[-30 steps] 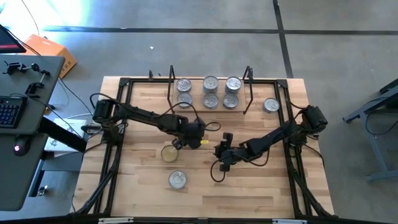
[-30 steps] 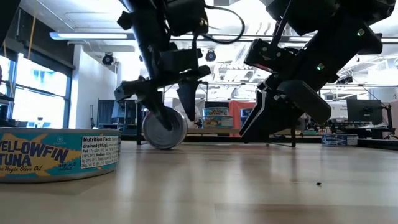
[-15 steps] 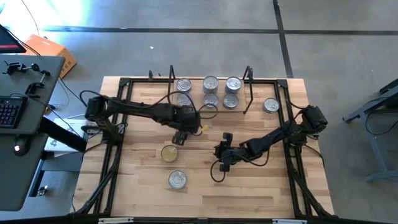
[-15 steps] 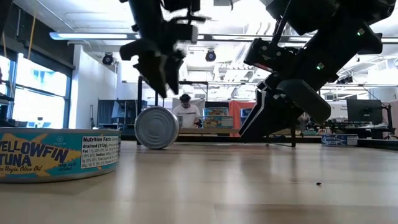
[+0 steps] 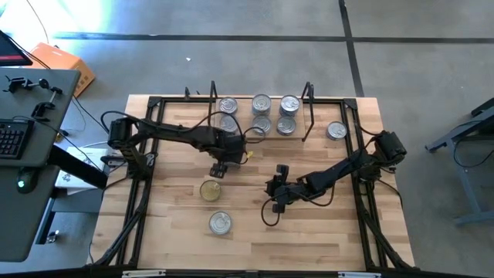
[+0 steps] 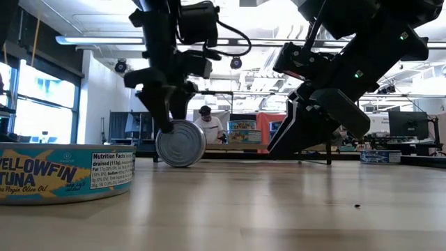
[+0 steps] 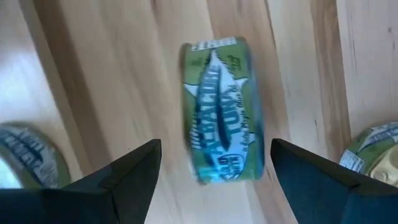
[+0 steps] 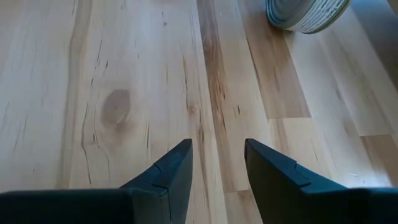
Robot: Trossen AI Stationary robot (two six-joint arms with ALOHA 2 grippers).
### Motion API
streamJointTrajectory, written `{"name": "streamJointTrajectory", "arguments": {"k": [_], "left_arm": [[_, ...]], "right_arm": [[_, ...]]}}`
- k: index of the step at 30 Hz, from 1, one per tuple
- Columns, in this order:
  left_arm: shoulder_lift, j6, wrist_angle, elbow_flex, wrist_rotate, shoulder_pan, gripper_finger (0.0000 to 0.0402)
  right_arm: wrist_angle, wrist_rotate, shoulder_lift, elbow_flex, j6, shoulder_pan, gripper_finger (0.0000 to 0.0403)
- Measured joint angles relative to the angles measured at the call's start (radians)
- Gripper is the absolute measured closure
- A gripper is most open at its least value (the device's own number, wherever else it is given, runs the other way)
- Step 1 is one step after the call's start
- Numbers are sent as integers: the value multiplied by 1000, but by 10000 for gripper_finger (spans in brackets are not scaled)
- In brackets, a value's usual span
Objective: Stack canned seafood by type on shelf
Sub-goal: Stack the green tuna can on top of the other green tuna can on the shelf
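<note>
one green-labelled can (image 7: 222,111) lay on its side on the counter (image 5: 324,232), centre frame, below the open left gripper (image 5: 218,169); right gripper (image 5: 276,202), partly open, held nothing, lower right of centre.

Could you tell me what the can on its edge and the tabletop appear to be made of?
The can: apparently metal, its brushed silver end catching the light, with a printed green paper-like label around its side. The tabletop: light wood planks, grain and a knot showing, smooth, slightly glossy finish.
</note>
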State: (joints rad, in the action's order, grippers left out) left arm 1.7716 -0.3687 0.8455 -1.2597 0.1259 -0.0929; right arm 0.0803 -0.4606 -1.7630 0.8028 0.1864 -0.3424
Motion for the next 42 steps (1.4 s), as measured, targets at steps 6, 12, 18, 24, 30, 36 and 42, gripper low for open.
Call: {"name": "streamJointTrajectory", "arguments": {"k": [6,12,18,24,30,36,42], "left_arm": [[0,0,-83,22,-1,15,119],[0,1,-145,21,-32,14,167],[9,0,-187,21,-39,18,243],[-3,20,-116,-76,276,52,277],[-30,-113,-130,-151,572,3,277],[-17,-135,-270,-125,592,-157,272],[-9,-136,-431,-74,588,-279,268]], "right_arm": [[4,0,0,0,-2,2,265],[4,0,0,0,-2,2,265],[11,-1,-4,0,-3,2,265],[46,-13,-40,0,-8,6,265],[76,-40,-72,0,-3,11,265],[103,-85,-72,0,-12,-1,265],[96,-87,-72,0,-11,0,265]]}}
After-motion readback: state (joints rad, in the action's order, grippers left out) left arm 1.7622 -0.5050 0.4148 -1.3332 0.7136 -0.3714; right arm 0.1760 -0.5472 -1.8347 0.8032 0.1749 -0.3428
